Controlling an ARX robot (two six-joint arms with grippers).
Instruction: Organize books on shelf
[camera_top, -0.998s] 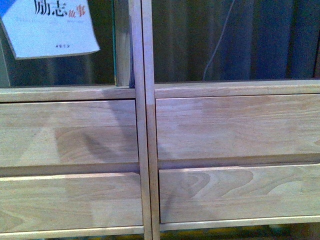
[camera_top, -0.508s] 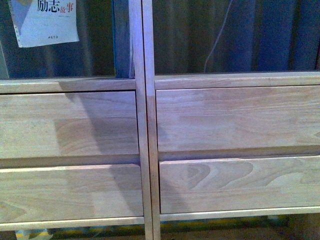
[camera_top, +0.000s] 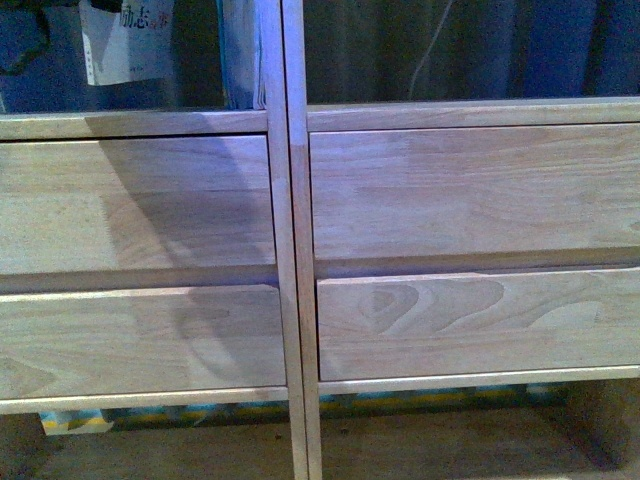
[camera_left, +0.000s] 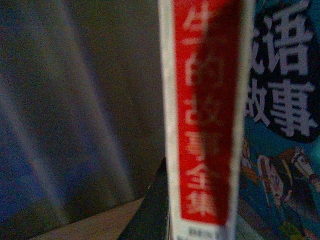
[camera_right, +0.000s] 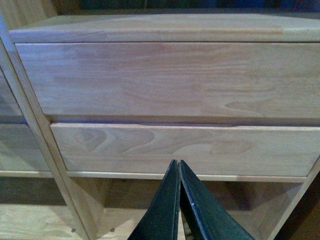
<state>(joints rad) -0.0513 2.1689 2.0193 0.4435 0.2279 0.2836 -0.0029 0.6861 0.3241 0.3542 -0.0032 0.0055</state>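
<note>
The light-wood shelf (camera_top: 290, 250) fills the front view, with four plain drawer fronts. A white book (camera_top: 125, 45) with black characters hangs in its upper left compartment. A second thin book (camera_top: 240, 55) stands against the centre divider. In the left wrist view the red-and-white spine (camera_left: 205, 115) fills the middle, and my left gripper (camera_left: 167, 205) is shut on it. One dark finger (camera_left: 150, 210) shows beside the spine. A teal illustrated cover (camera_left: 280, 150) stands right beside it. My right gripper (camera_right: 179, 162) is shut on nothing, facing the drawer fronts (camera_right: 170, 80).
A grey-blue curtain (camera_top: 520, 50) and a white cable (camera_top: 430, 50) show behind the backless compartments. Below the drawers the right wrist view shows open lower compartments (camera_right: 100, 205). A yellow-teal strip (camera_top: 80, 420) lies on the floor under the shelf.
The white book has moved right and deeper into the upper left compartment and looks smaller. The shelf ledge sits higher in the front view than before.
</note>
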